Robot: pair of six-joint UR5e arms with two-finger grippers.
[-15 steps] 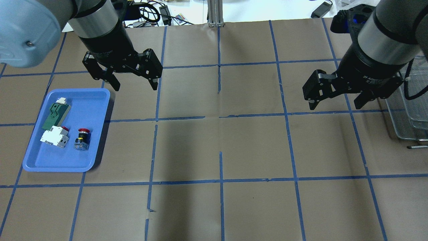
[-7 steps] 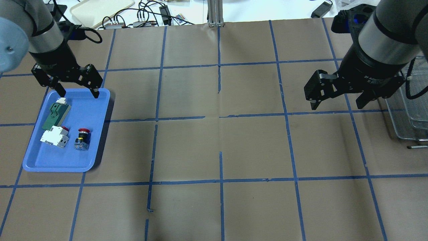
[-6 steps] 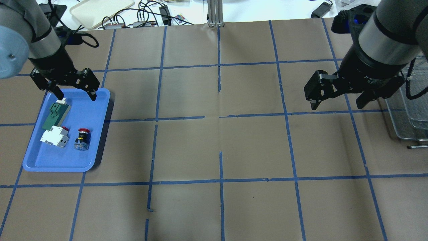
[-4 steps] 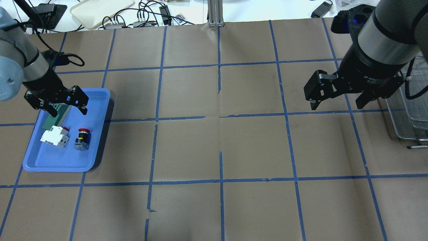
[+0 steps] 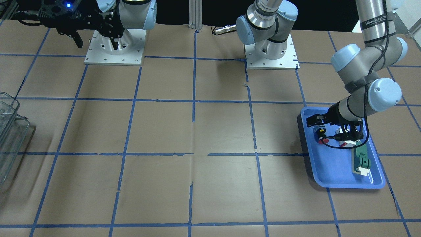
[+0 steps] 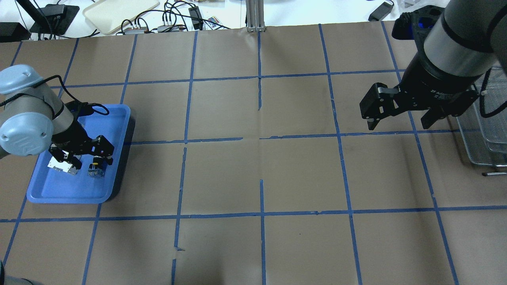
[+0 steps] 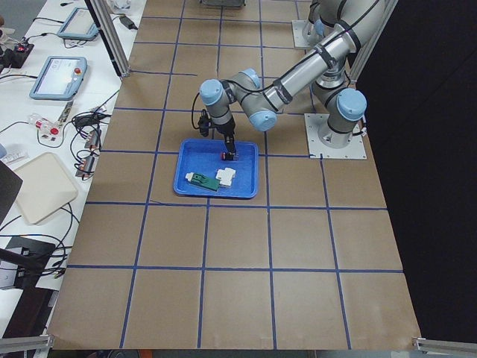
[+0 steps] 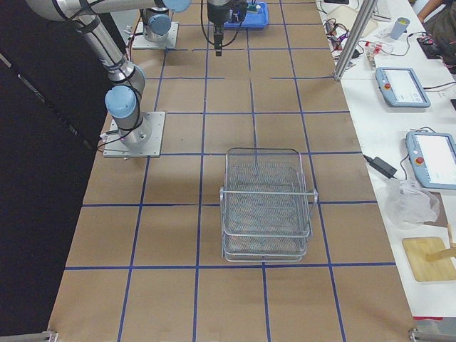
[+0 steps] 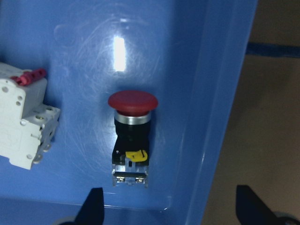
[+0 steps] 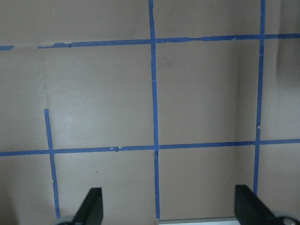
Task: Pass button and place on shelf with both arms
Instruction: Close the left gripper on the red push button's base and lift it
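Front-facing view: shows the left pincer (image 5: pixel 333 128) spread wide, coming down above the blue tray (image 5: pixel 332 168), over the button (image 5: pixel 322 136) and not clamped on it. Shows the button lying on its side on the tray floor, near the tray's long rim that faces the bench (image 5: pixel 197 131) middle, just beside the white block switch (image 5: pixel 345 142). Shows the right pincer (image 5: pixel 97 41) spread and empty, well apart from the tray. Shows the shelf (image 5: pixel 10 131) at the opposite end of the bench from the tray, with nothing visible on it.

Overhead view: confirms the left pincer over the button in the tray, and the right pincer held high near the shelf.

Left wrist view: looks down on the button between the spread fingertips (image 9: pixel 93 204), nearer one than the other, with neither touching it.

Right wrist view: shows only bare bench between spread fingertips.

Status: counts no step as complete. Judges the pick as only set up. Leaves the closing and lift out of the tray, the hand-over to the right pincer, and the placement on the shelf.
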